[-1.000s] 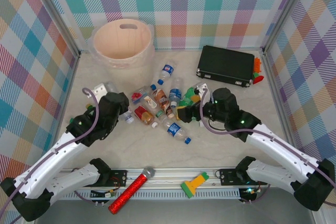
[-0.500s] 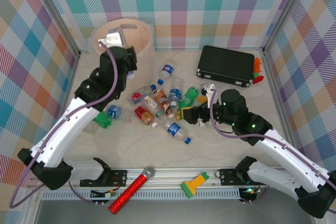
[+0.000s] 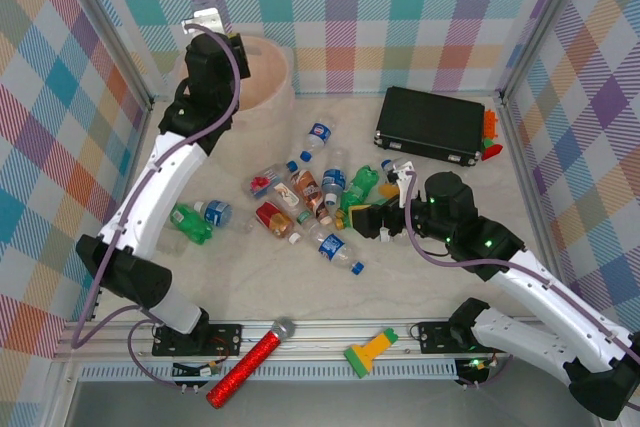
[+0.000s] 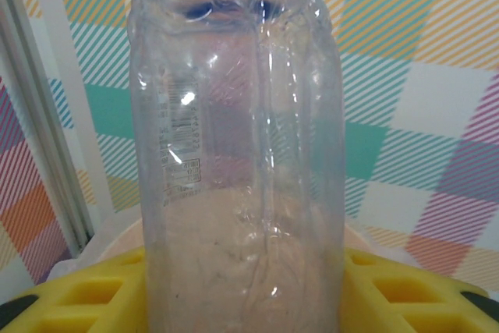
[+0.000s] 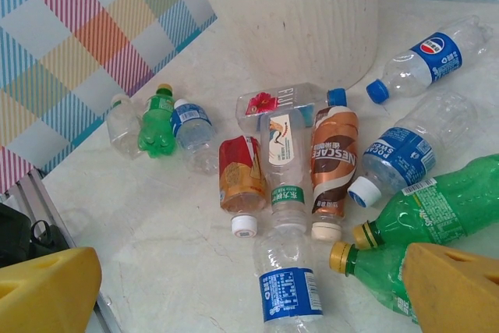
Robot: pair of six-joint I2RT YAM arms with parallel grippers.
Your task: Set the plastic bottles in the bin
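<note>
While your right gripper (image 3: 368, 209) hangs open at centre-right beside the bottles (image 3: 305, 197) lying flat with caps pointing every way, your left gripper (image 4: 242, 294) at upper left clamps a clear bottle (image 4: 234, 130), its long axis running up the wrist frame, above the bin (image 3: 272, 97) rim.

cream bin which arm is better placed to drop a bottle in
Left: left gripper holds a clear plastic bottle at the large round cream plastic bin; right gripper is open, empty.
</note>
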